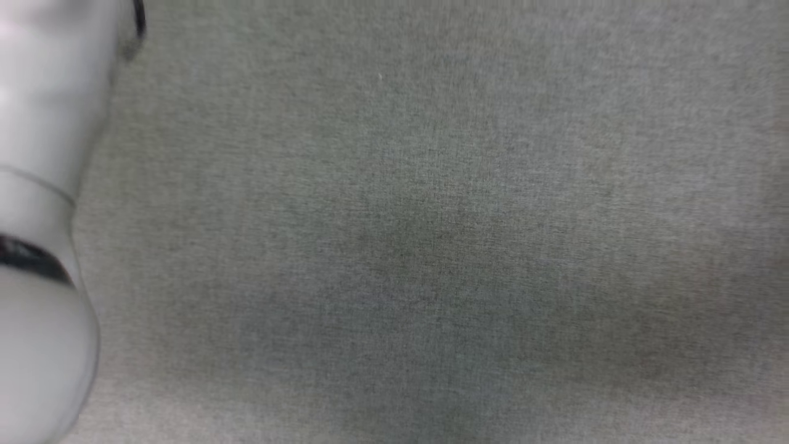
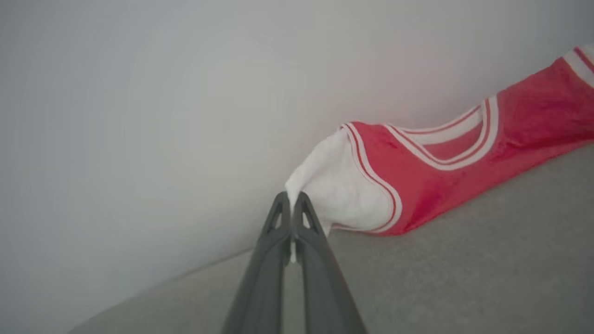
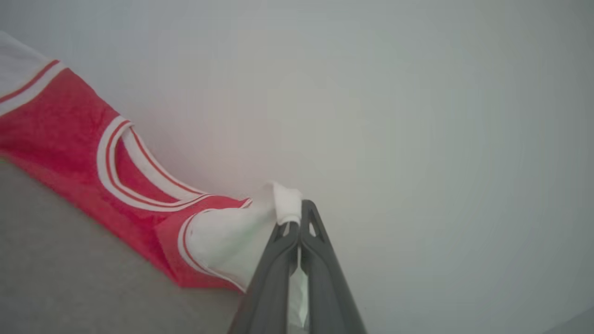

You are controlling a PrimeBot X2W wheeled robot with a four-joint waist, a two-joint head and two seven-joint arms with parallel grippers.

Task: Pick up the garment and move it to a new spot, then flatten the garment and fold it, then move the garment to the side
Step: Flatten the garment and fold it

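Left gripper (image 2: 292,199): fingers pinched together on a white sleeve of the garment (image 2: 417,181). Right gripper (image 3: 297,217): we see the same grip on the other sleeve. The red body hangs between them, with its lower edge on the grey table (image 2: 464,269).

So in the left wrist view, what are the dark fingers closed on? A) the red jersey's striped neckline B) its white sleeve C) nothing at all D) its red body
B: the left gripper has its fingers shut on the white sleeve of the red jersey-style garment, and white cloth shows between them.
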